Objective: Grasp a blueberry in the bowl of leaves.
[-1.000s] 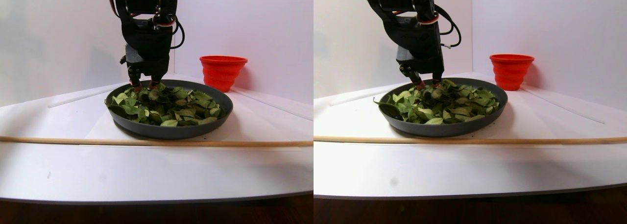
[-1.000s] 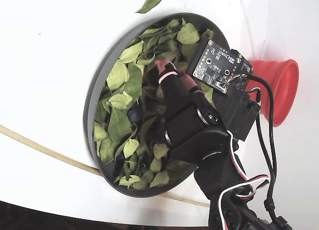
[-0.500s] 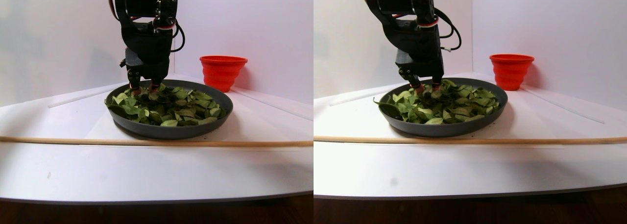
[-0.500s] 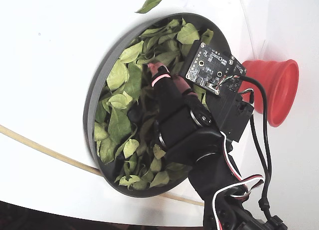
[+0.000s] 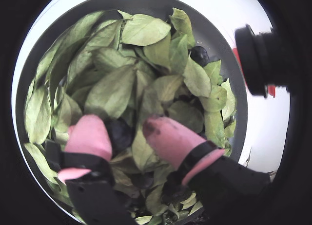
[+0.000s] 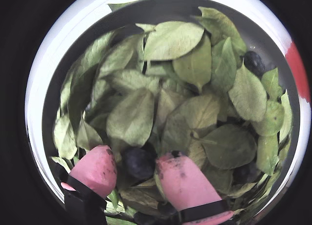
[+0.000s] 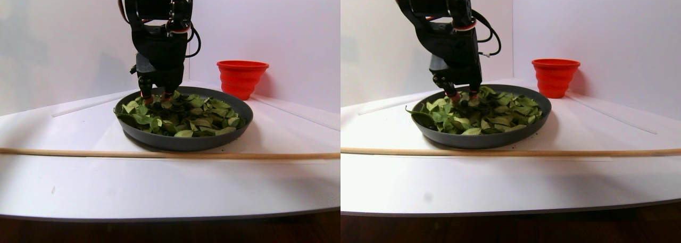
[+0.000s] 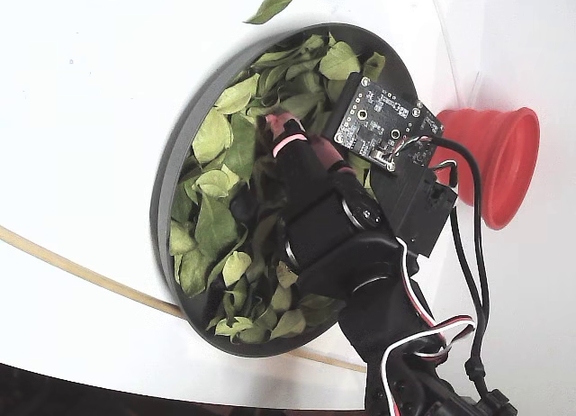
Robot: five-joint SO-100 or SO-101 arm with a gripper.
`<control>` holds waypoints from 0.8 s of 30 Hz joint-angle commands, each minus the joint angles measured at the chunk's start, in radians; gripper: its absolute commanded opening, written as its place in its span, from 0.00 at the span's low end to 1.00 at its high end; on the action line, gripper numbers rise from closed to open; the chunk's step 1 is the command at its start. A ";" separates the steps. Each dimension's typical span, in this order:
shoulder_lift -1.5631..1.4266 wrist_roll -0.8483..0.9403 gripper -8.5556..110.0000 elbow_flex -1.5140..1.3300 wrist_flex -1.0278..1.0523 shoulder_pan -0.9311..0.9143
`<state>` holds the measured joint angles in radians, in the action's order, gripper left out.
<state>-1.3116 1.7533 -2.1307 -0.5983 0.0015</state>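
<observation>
The dark grey bowl (image 7: 181, 142) (image 8: 166, 191) is heaped with green leaves (image 5: 112, 88) (image 6: 131, 113) (image 8: 216, 137). My gripper (image 5: 122, 125) (image 6: 135, 158) (image 7: 156, 98) (image 8: 301, 135) is down among the leaves at the bowl's far side in the stereo pair view. It is open. Its pink fingertips (image 5: 90, 137) (image 6: 183, 178) stand on either side of a dark blueberry (image 5: 119, 133) (image 6: 138, 162), with a small gap showing. A second blueberry (image 5: 199, 54) (image 6: 253, 63) lies near the bowl's rim, partly under leaves.
A red cup (image 7: 242, 78) (image 8: 504, 164) stands behind the bowl near the wall corner. A thin wooden stick (image 7: 159, 154) lies across the white table in front of the bowl. Two loose leaves lie on the table outside the rim.
In the fixed view the gripper has shifted a little to the left across the leaves since one second ago. It has barely moved in the last half second.
</observation>
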 commanded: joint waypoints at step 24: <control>0.014 -0.028 0.22 0.040 -0.051 0.000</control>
<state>-1.2793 1.7319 -2.1322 -0.6320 0.0015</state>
